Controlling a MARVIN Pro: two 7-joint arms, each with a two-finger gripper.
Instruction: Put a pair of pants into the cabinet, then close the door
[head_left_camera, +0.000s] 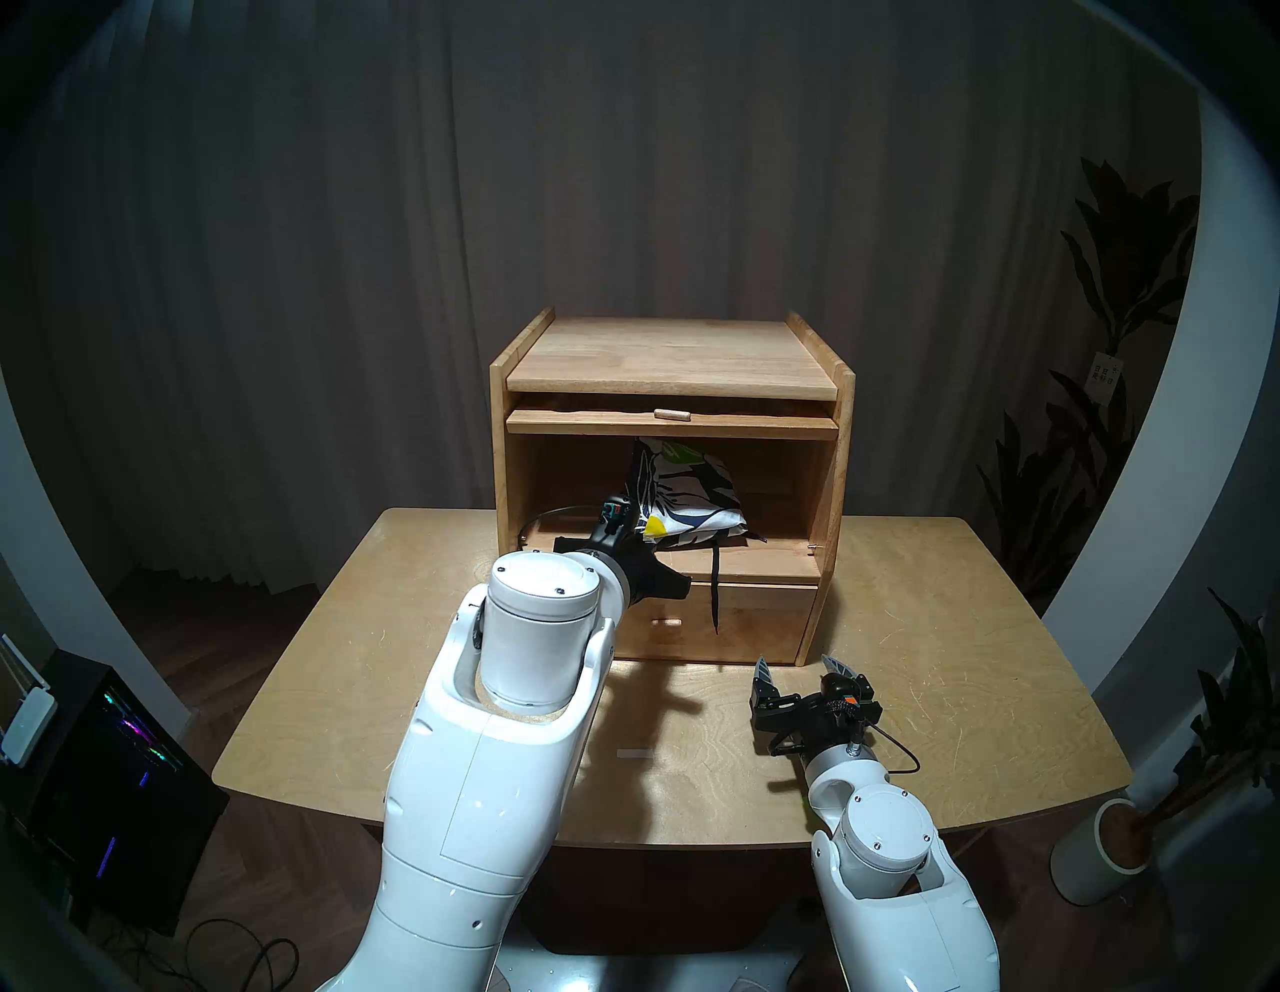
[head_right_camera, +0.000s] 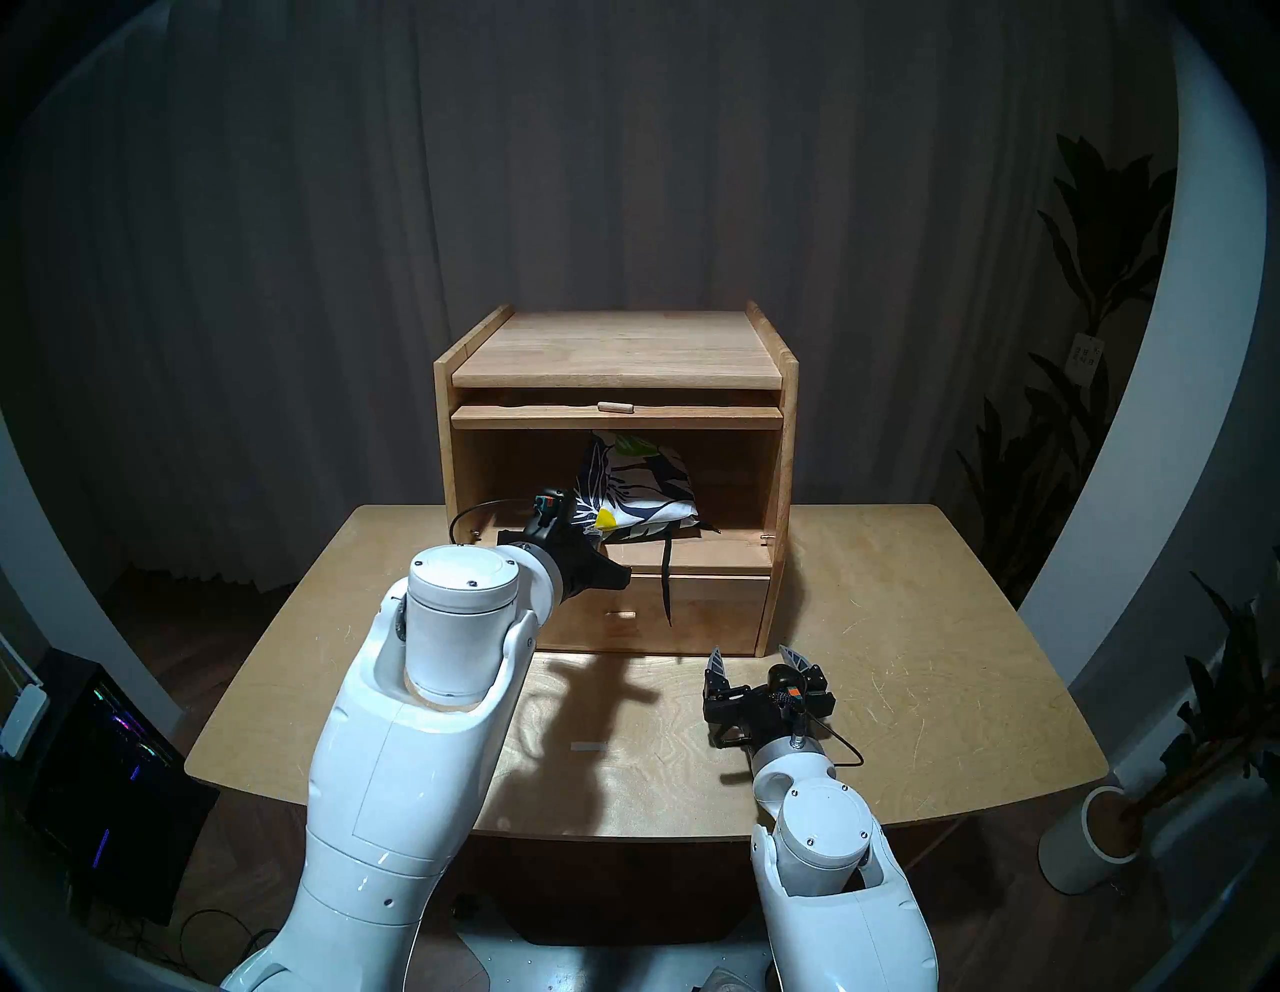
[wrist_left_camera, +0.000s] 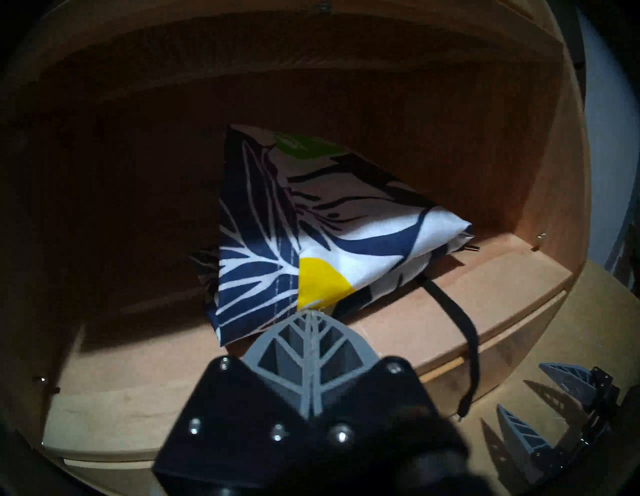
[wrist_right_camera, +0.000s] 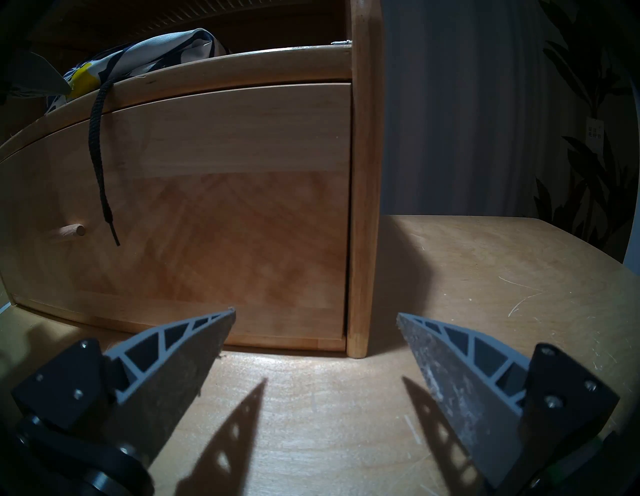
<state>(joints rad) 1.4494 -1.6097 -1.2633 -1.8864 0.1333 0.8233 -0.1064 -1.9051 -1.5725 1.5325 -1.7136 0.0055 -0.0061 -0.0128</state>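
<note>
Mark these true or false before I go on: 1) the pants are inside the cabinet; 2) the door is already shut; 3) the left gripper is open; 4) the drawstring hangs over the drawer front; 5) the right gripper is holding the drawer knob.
1) True: the pants lie in the cabinet's upper compartment.
2) False: the door is slid back under the top, and the compartment is open.
3) False: the left gripper is shut, its tips at the edge of the pants.
4) True: the drawstring dangles over the drawer.
5) False: the right gripper is open above the table, clear of the knob.
</note>
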